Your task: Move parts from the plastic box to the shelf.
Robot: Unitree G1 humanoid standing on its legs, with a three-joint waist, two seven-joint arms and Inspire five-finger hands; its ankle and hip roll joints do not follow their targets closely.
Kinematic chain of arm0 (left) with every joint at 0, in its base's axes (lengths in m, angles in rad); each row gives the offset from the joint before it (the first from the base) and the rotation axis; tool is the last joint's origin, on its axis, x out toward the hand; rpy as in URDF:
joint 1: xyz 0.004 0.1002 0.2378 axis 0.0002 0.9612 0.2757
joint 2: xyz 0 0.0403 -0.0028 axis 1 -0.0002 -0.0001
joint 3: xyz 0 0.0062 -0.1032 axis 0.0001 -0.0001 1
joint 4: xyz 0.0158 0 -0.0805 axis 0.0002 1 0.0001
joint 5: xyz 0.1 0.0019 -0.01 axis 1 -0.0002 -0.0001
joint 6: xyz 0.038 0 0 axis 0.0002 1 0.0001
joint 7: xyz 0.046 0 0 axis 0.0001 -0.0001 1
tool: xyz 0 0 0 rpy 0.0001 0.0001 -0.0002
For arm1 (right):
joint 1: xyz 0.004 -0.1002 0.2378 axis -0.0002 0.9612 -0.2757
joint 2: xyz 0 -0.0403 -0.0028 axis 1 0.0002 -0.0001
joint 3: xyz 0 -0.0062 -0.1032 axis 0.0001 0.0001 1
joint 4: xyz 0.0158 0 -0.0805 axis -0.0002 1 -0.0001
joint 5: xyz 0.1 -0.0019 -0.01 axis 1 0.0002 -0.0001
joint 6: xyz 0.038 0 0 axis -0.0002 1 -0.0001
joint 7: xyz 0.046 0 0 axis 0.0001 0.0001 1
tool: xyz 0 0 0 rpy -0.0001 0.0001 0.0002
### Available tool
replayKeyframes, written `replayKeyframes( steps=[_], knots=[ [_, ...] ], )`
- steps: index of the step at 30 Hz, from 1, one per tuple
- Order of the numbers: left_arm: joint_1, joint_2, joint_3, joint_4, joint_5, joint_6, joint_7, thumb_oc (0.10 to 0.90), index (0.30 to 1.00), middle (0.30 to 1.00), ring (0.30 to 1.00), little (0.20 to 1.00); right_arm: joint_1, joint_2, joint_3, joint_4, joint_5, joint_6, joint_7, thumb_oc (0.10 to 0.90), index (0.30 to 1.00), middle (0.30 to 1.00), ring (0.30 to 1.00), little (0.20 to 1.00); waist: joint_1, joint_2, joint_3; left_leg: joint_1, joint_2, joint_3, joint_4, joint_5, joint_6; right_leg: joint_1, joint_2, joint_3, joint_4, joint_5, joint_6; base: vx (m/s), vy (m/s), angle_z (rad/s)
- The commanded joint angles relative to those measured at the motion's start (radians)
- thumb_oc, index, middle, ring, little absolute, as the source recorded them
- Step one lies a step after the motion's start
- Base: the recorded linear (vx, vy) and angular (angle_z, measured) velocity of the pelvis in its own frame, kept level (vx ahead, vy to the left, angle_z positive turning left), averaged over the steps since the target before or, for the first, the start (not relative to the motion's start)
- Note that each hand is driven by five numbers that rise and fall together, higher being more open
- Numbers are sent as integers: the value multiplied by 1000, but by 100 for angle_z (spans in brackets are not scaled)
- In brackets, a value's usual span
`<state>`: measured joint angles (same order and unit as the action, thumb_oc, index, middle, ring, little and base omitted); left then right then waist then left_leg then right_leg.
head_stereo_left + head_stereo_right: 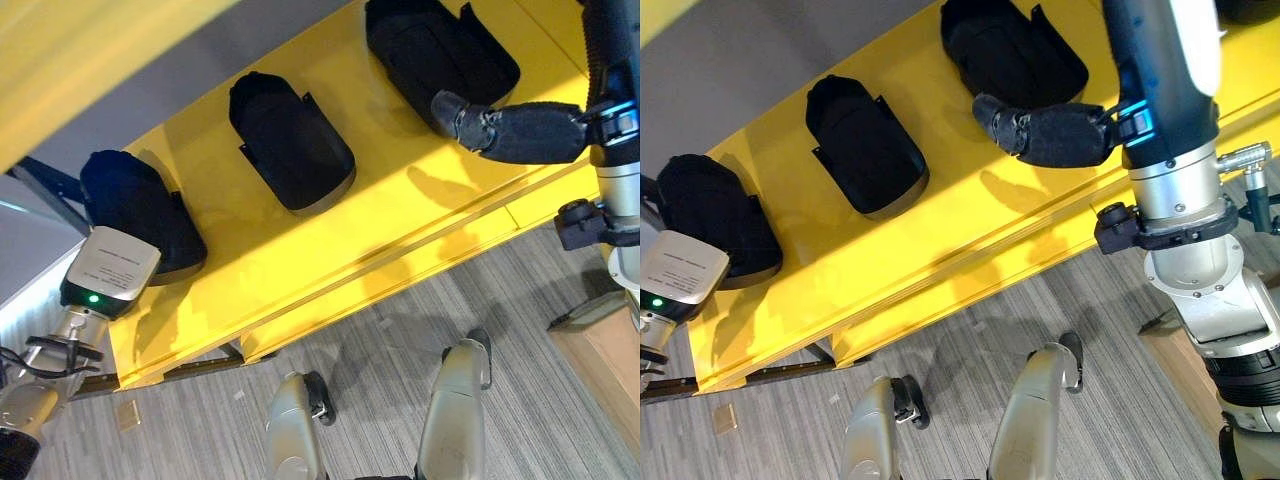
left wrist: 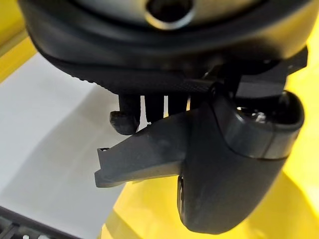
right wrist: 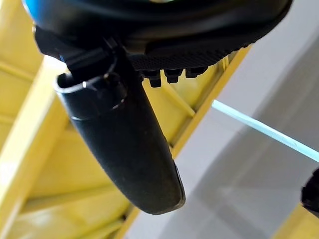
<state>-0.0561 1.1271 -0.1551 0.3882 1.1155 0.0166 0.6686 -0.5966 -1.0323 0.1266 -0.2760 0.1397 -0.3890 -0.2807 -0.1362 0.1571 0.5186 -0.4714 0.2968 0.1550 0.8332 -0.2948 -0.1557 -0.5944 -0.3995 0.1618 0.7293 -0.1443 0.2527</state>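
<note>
Three black moulded parts lie in a row on the yellow shelf (image 1: 330,250). The left part (image 1: 125,190) is at my left wrist; in the left wrist view my left hand's thumb (image 2: 234,164) and fingers (image 2: 124,119) are closed on nothing. The middle part (image 1: 290,140) lies alone. My right hand (image 1: 520,130) is raised high above the shelf, fingers relaxed and holding nothing; its thumb (image 3: 129,149) stands out over yellow shelf framing.
The pale grey back of my left hand shows at the shelf's left end. A brown wooden box corner (image 1: 600,350) sits on the striped carpet (image 1: 400,330) at the lower right. The shelf's front lip (image 1: 400,270) runs diagonally across the view.
</note>
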Motion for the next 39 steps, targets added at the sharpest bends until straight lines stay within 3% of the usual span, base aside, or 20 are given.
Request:
replayKeyframes(
  steps=[1,5,20,21,22,26,34,37,39],
  knots=[
    [51,66,-24,67,67,-8,49,400,300,300,300,300,-144,-7,-17,-95,-8,-43,-49,900,1000,1000,1000,1000,13,-26,-48,22,28,-25,-67,7,40,33,13,-62,-31,-22,-57,-46,-19,1],
    [-24,115,-31,105,76,-63,76,400,300,300,300,300,-122,3,-20,-112,-34,-33,-74,900,1000,1000,1000,1000,7,-30,-30,-13,35,-26,-19,-47,47,38,-10,-68,-46,-5,-37,-108,-46,4],
    [-92,173,-63,119,99,-85,80,400,300,300,300,300,-125,21,-22,-112,-47,-30,-128,900,1000,1000,1000,1000,21,-61,-16,-36,72,-33,-13,-46,36,51,-12,-94,-111,39,-9,-56,-55,0],
    [-87,167,-64,131,97,-72,92,594,572,572,572,572,-126,22,-20,-113,-52,-28,-130,900,1000,1000,1000,1000,22,-63,-18,-36,76,-34,-13,-46,34,51,-12,-94,-111,39,-7,-15,-30,-1],
    [-83,161,-61,136,89,-60,91,900,1000,1000,1000,1000,-125,24,-21,-115,-50,-25,-127,900,1000,1000,1000,1000,23,-64,-18,-35,78,-35,-13,-46,33,53,-12,-94,-112,39,-7,-15,-34,-2],
    [-98,150,-67,143,33,-75,31,900,1000,1000,1000,1000,-122,30,-21,-122,-48,-10,-125,900,1000,1000,1000,1000,21,-68,-21,-31,83,-36,-14,-45,31,53,-10,-91,-109,39,-4,-3,-20,3],
    [-93,140,-78,116,75,-139,-27,900,1000,1000,1000,1000,-102,32,-39,-129,-47,-11,-106,900,1000,1000,1000,1000,23,-72,-29,-12,92,-39,-39,-34,21,59,-10,-93,-111,38,0,-2,-15,0],
    [-85,132,-97,120,48,-240,-35,900,1000,1000,1000,1000,-99,24,-39,-135,-38,-10,-104,900,1000,1000,1000,1000,20,-71,-31,-4,98,-37,-47,-28,17,62,-11,-90,-110,38,2,0,0,0],
    [-68,145,-89,77,59,-252,-40,900,1000,1000,1000,1000,-93,12,-45,-133,-21,-13,-98,900,1000,1000,1000,1000,23,-68,-33,4,98,-36,-56,-26,14,66,-13,-92,-113,37,2,0,0,0]
  ],
)
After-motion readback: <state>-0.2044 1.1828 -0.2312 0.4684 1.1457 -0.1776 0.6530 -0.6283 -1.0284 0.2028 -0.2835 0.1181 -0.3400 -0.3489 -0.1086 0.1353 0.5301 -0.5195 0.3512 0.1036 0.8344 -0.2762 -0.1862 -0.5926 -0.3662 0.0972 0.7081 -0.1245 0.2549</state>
